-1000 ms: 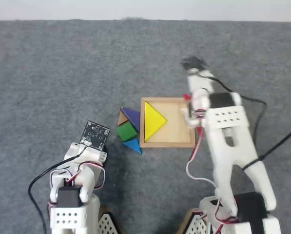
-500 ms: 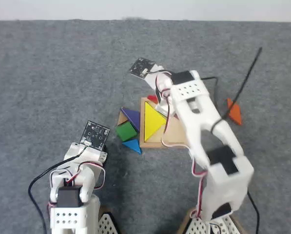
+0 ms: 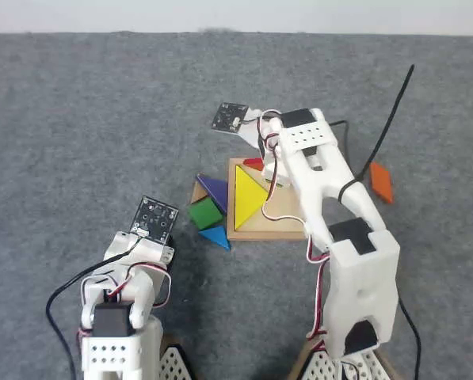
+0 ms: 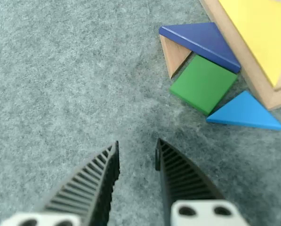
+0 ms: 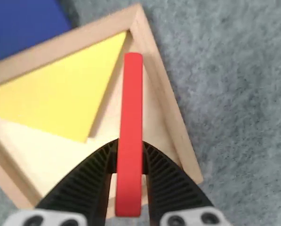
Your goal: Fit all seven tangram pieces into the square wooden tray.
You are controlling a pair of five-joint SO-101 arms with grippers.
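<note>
Red piece (image 5: 131, 94), clamped on edge in the jaws of the right gripper (image 5: 130, 146), is held above the tray (image 5: 178, 127) corner beside the yellow triangle (image 5: 69, 89). If released tilted, it could be left propped on the triangle or the tray edge rather than laid flat. Left gripper (image 4: 135, 150): jaws apart, empty, above carpet (image 4: 60, 70).

In right gripper (image 5: 130, 146), a piece (image 5: 132, 94) on edge; beneath it the tray (image 5: 171, 127), a large triangle (image 5: 60, 101) lying inside.

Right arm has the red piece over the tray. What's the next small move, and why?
Probably lower the right tool a little. It is shut on the flat red wooden piece, held edge-on above the bare corner of the square wooden tray, beside the large yellow triangle.
</note>
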